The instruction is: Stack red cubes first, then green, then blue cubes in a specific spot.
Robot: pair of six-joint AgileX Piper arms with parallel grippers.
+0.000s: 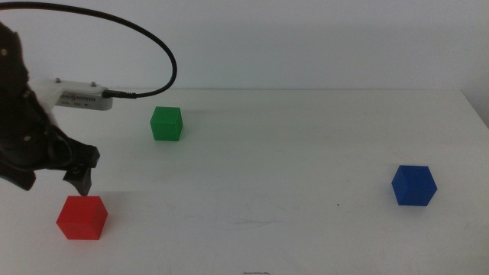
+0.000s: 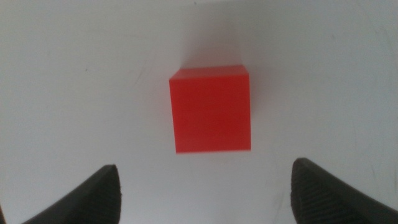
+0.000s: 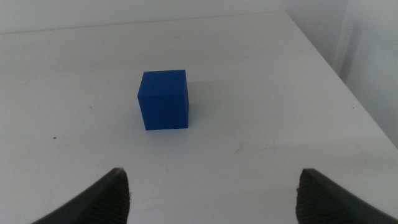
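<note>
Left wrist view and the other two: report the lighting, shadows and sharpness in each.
Left wrist view: even light, red cube sharp, open left gripper tips soft-edged. Right wrist view: blue cube crisp, faint shadow beside it, open right gripper blurred. Middle view: flat bright light, green cube clear, no glare.

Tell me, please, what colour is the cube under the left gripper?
Bright red, clearest in the left wrist view.

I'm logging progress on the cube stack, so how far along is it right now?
Nothing is stacked yet: the red cube, green cube and blue cube sit apart on the table. In hand: the left gripper hangs open above the red cube, not gripping it. The right gripper waits open, facing the blue cube. All three placements remain.
</note>
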